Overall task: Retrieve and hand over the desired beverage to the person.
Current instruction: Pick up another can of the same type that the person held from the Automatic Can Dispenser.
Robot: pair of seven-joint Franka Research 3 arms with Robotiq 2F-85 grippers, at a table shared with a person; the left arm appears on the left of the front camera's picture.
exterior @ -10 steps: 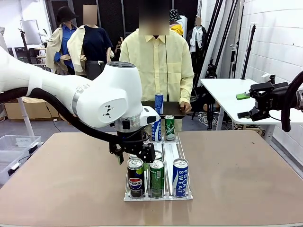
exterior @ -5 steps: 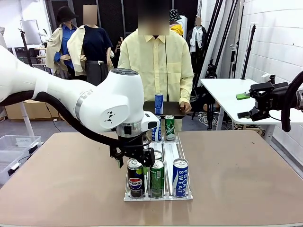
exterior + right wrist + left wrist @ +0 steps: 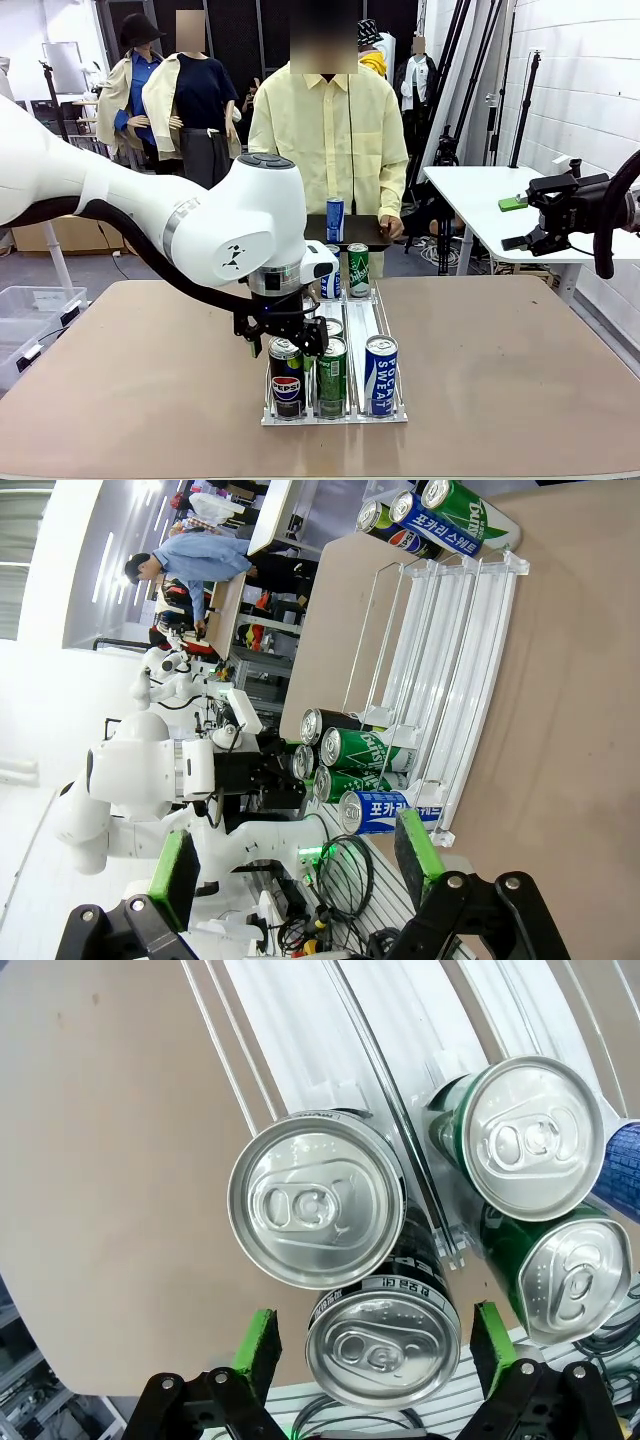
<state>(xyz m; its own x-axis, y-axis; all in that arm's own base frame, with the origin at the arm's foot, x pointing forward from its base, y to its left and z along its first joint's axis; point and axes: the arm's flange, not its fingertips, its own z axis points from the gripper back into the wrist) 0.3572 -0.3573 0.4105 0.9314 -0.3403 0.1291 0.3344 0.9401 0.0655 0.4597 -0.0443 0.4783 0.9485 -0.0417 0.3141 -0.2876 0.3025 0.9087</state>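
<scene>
The left gripper (image 3: pixel 287 338) is seen lowered since the earlier frame, spread over the Pepsi can (image 3: pixel 287 376) at the front left of the rack (image 3: pixel 362 318), lower centre of the frame. It should be sunk centred, neighbouring cans cleared, before closing. The right gripper (image 3: pixel 298 865) is likewise spread.

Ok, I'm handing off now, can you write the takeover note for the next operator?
Left claw: open, directly over the black Pepsi can at the front of the clear plastic rack's left lane, not gripping.
Right claw: open, raised off to the right, empty.
Person in the pale-yellow shirt stands at the far side holding a dark tray with a blue can.
Done: approach. Remaining: grip, lift, hand over.
</scene>
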